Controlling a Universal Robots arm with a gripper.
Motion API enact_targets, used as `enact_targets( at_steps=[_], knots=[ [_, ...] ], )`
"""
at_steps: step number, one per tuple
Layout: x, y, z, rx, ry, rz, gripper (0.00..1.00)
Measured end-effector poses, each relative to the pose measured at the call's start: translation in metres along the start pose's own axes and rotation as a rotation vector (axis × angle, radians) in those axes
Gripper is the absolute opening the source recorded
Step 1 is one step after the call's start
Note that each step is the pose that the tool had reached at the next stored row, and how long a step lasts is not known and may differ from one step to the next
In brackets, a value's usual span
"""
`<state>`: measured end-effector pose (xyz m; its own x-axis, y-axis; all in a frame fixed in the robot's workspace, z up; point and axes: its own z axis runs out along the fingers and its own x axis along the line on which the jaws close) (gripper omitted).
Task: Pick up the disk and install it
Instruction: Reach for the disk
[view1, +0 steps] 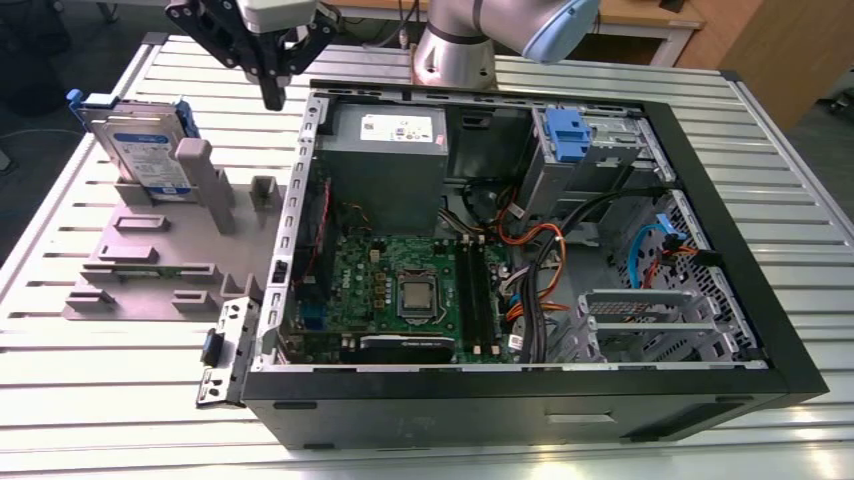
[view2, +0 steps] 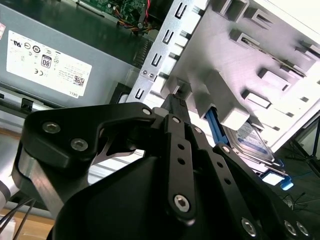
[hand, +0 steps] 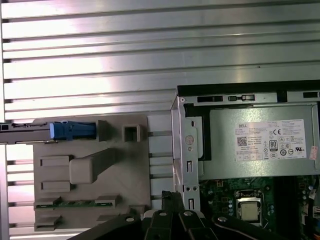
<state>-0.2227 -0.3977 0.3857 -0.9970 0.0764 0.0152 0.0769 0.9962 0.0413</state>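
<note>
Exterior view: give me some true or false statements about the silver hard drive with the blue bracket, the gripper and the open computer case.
1. The silver rectangular hard drive with a blue plastic bracket stands on edge in the grey plastic holder. True.
2. The black gripper is clamped on that drive. False: it hangs shut and empty, apart from the drive, nearer the case.
3. The black metal computer case lies open, its green motherboard exposed. True.
4. The drive sits to the exterior view's right of the case. False: it is to the left.
</note>
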Motion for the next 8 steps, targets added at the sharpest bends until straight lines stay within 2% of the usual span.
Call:
enact_targets(
  at_steps=[7, 8],
  knots=[
    [0.0001, 0.0000, 0.0005, 0.0003, 0.0038, 0.000, 0.11],
    [0.0013, -0.0002, 0.0015, 0.0007, 0.0094, 0.000, 0.11]
  ],
)
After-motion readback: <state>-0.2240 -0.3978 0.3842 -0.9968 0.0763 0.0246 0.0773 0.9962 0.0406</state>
